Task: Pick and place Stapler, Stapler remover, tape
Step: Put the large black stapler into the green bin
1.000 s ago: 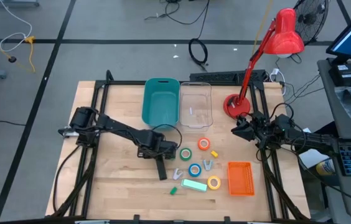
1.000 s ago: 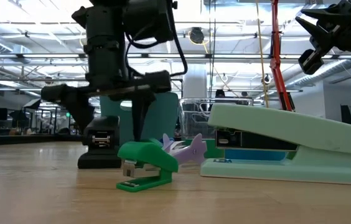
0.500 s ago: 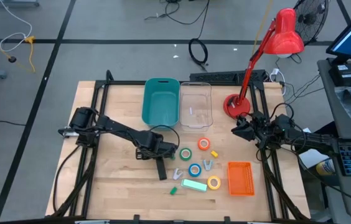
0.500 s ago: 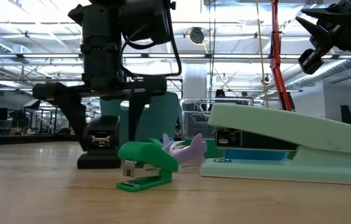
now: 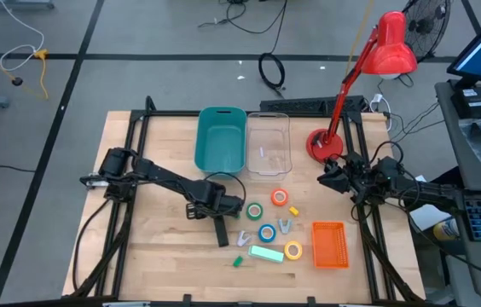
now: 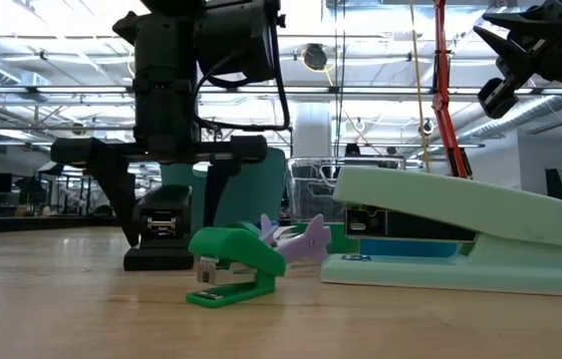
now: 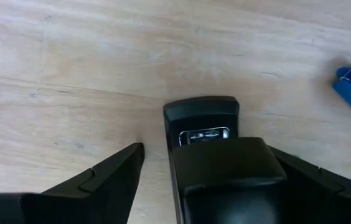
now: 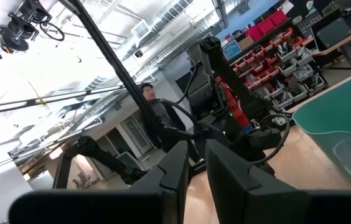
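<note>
The black stapler lies flat on the wooden table, left of the tape rolls: green, orange-red, blue and yellow. A lilac stapler remover lies among them. My left gripper points down over the stapler's far end, open, one finger on each side of it and apart from it. My right gripper is slightly open and held up at the table's right side, away from everything.
A teal bin and a clear bin stand at the far middle. An orange basket, a mint stapler and a small green stapler lie near the front. A red lamp stands at the far right.
My left gripper has turned about its downward-pointing line above the stapler's far end, so its two fingers now stand squarely on either side of the stapler. The stapler has not moved.
</note>
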Robot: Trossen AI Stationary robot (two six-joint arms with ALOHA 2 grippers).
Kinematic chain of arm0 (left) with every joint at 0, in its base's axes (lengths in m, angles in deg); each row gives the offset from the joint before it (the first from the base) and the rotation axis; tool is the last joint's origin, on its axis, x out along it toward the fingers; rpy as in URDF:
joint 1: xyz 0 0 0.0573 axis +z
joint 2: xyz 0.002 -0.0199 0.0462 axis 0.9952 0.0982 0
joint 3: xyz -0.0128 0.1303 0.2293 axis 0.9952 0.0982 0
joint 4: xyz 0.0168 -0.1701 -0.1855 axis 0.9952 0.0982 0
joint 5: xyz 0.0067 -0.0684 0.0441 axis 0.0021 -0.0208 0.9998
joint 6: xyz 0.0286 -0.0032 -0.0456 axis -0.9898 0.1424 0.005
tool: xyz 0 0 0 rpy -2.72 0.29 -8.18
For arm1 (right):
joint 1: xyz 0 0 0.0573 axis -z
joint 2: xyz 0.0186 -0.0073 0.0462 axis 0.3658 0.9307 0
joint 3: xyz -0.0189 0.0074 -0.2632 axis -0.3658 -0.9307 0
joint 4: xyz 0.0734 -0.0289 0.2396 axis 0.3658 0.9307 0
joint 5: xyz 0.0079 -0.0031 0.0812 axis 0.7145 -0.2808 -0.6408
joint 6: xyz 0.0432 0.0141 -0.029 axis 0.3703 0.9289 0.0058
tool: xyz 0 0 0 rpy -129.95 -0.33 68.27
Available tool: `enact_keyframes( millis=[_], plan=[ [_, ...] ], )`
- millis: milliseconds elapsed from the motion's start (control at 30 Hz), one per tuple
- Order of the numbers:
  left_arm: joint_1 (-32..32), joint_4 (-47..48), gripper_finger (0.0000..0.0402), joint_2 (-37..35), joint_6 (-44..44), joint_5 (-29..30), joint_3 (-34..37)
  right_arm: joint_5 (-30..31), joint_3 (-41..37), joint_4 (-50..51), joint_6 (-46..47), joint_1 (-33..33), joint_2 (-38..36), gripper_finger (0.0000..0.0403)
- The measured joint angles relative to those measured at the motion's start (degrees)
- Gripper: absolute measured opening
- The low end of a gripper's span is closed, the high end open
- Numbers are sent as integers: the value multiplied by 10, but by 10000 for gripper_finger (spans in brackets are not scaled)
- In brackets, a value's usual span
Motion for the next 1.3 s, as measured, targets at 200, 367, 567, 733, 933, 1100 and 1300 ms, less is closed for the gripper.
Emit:
enact_keyframes(
  millis=[200, 367, 567, 733, 933, 1100, 1300],
  plan=[
    [0, 4, 283, 3, 0, -12, 1, 0, 0, 1, 0, 0, 0, 50],
    [0, 5, 224, 4, 2, -11, 2, 0, 0, 1, 0, 0, 0, 50],
    [0, 4, 163, 4, 3, 4, 2, 0, 0, 1, 0, 0, 0, 50],
    [0, 4, 166, 5, 3, 5, 2, 0, 0, 1, 0, 0, 0, 50],
    [0, 4, 163, 4, 1, 7, 3, 0, 0, 1, 0, 0, 0, 50],
    [0, 5, 161, -2, -12, 8, 3, 0, 0, 1, 0, 0, 0, 50],
    [0, 5, 161, -10, -26, 8, 5, 0, 0, 1, 0, 0, 0, 50]
  ],
)
